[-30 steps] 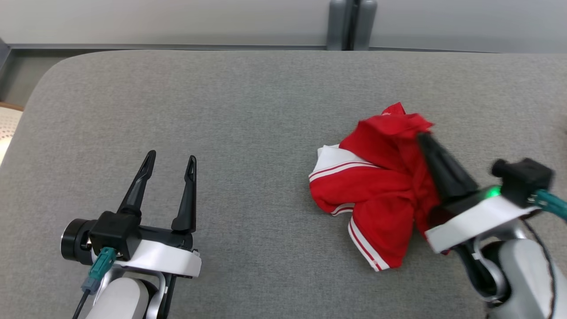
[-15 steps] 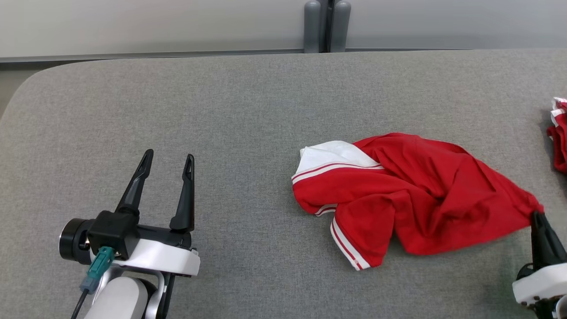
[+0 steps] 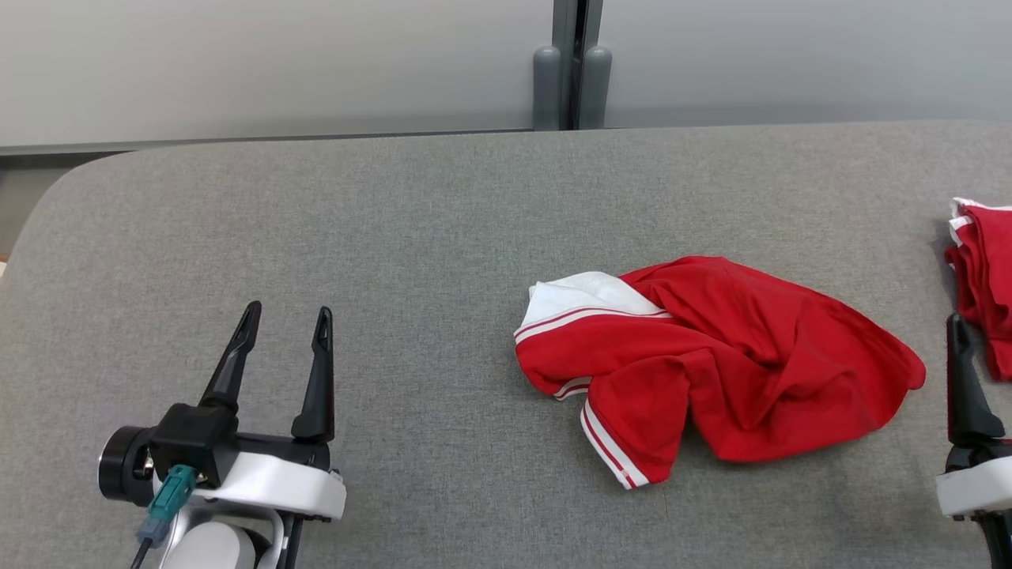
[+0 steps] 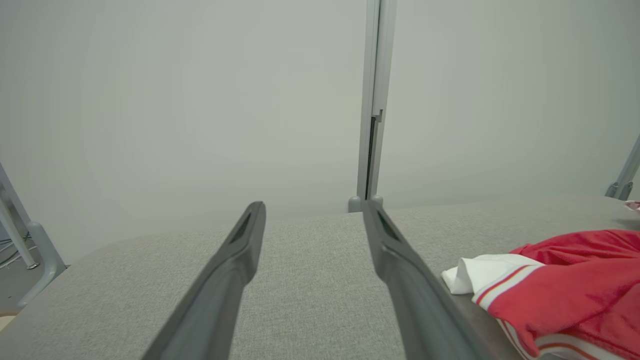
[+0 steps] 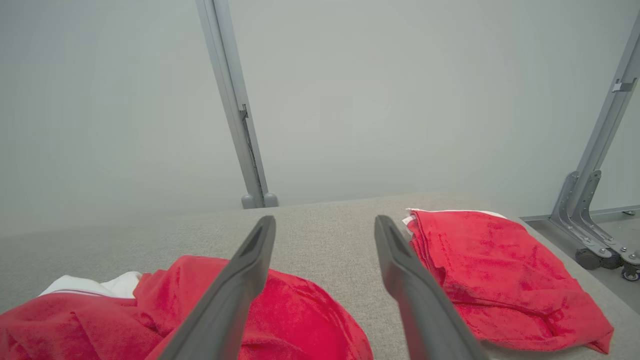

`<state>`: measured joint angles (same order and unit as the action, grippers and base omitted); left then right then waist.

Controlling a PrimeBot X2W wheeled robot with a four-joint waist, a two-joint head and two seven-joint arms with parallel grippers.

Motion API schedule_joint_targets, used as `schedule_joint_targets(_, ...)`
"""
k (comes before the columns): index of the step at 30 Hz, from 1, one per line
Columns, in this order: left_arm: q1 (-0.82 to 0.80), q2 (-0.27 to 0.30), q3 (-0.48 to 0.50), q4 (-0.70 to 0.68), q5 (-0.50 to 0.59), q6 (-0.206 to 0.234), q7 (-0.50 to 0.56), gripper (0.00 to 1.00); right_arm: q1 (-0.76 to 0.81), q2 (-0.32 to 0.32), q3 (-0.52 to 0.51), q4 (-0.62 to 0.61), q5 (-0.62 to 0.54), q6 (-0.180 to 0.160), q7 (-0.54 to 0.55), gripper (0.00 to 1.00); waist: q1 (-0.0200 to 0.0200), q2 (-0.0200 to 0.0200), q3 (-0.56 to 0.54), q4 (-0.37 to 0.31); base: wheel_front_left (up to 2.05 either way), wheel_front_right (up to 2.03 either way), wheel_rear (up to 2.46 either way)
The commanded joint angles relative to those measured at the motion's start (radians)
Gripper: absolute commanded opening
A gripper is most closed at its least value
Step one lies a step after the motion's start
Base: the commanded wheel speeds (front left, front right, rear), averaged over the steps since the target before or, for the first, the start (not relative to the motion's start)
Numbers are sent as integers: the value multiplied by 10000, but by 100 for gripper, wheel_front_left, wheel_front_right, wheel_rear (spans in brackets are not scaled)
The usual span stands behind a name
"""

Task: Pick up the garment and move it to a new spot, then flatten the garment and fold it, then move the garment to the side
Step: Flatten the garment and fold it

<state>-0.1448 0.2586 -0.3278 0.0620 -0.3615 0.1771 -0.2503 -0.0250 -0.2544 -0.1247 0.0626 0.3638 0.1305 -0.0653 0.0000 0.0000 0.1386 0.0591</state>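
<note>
The garment (image 3: 711, 363) is red with white striped trim and lies crumpled and partly spread on the grey padded table (image 3: 443, 237), right of centre. It also shows at the right in the left wrist view (image 4: 565, 290) and at the lower left in the right wrist view (image 5: 310, 320). My right gripper (image 5: 324, 222) is open and empty just right of the garment's edge, with one of its fingers (image 3: 963, 379) at the head view's right border. My left gripper (image 3: 287, 314) stands open and empty at the lower left, well apart from the cloth.
A second red garment (image 3: 984, 276) lies folded at the table's right end, also seen in the right wrist view (image 5: 500, 270). A grey post (image 3: 571, 79) stands behind the table's far edge. A metal frame leg (image 5: 590, 200) stands beyond the right end.
My right gripper, shut on the garment while dragging it right, has opened and let it go. The cloth now lies spread out. The camera has shifted; the left gripper has not moved.
</note>
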Motion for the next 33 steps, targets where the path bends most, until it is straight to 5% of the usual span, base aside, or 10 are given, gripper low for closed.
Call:
schedule_joint_targets(1, 135, 53, 41, -19, -55, 59, -28, 100, 92, -61, 164, -308, -117, 2, 148, 100, 0, 0, -166, -26, 0, 0, 0)
schedule_joint_targets(12, 924, 215, -65, -138, -197, 195, 201, 100, 810, 103, 1461, -2042, -604, 2, 1178, 100, 0, 0, -963, -135, 0, 0, 0)
schedule_joint_targets(33, 877, 113, -790, -339, -154, -77, 640, 100, 954, 190, 1555, -2071, -356, 2, 1421, 100, 0, 0, -1063, -143, 0, 0, 0)
